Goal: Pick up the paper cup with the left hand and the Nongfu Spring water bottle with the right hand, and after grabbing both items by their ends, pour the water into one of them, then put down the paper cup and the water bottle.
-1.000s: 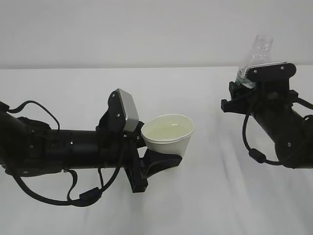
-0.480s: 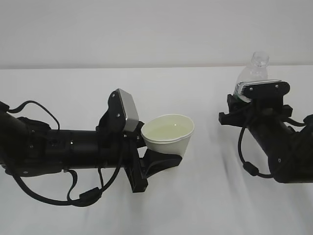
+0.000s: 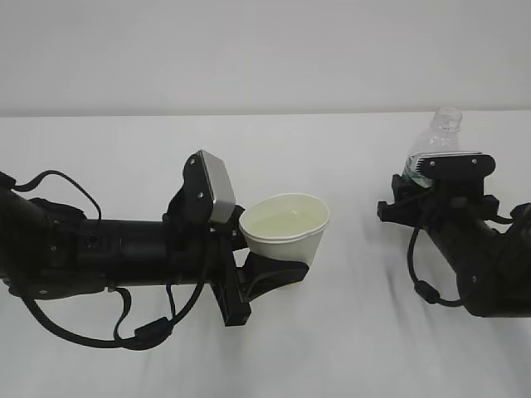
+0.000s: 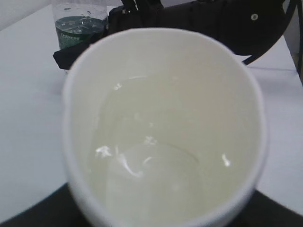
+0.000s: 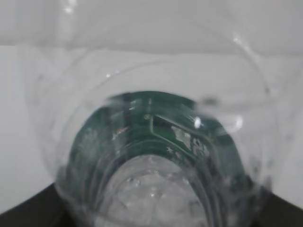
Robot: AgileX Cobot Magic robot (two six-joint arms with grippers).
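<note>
While left pincer (image 3: 274, 274) grips paper cup (image 3: 286, 228), bottle (image 3: 440, 137) sits in right pincer (image 3: 431, 178)

Paper cup (image 3: 286, 228) upright, water inside — bottle (image 3: 437, 141) upright (uncapped).

Paper cup (image 4: 163, 127) with water (image 4: 151, 161) inside

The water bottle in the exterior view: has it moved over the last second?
Yes. The water bottle, held in the right hand, has come down: its open mouth earlier stood well above the table's far edge, now almost level with it.
</note>
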